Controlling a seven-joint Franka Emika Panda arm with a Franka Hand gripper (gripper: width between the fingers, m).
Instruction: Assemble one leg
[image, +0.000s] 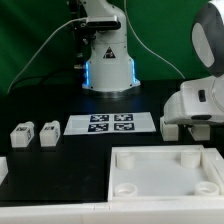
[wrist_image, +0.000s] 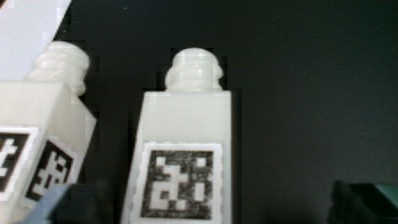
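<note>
Fingertips (wrist_image: 63, 205) sit right up against the lens, one dark tip at each lower corner of the wrist view. They're spread wide, gripping nothing. The gripper (wrist_image: 217, 203) straddles a leg (wrist_image: 185, 140), which lies on the black table (wrist_image: 294, 90) between the fingers, much nearer the left one, tag face up, ribbed peg pointing away from them. That looks like a line-up for a grasp across its flat sides. Dark gaps show on both flanks, so no contact yet, by my reading.

Just outside one finger, a second leg (wrist_image: 45, 125) lies parallel, peg pointing the same way. It's close enough that the finger must drop into the narrow gap between the two. Clip the neighbour and it gets shoved.

Out to the exterior view: the arm (image: 196, 100) hunches low at that view's right, and I can pick out these two legs beneath it. Well clear of the fingers sits the big rimmed tray (image: 165, 170), its round sockets there, I'd say, to take that peg. Farther off lies the marker board (image: 110, 123), and past it two more legs (image: 48, 132) are parked side by side, untouched.
</note>
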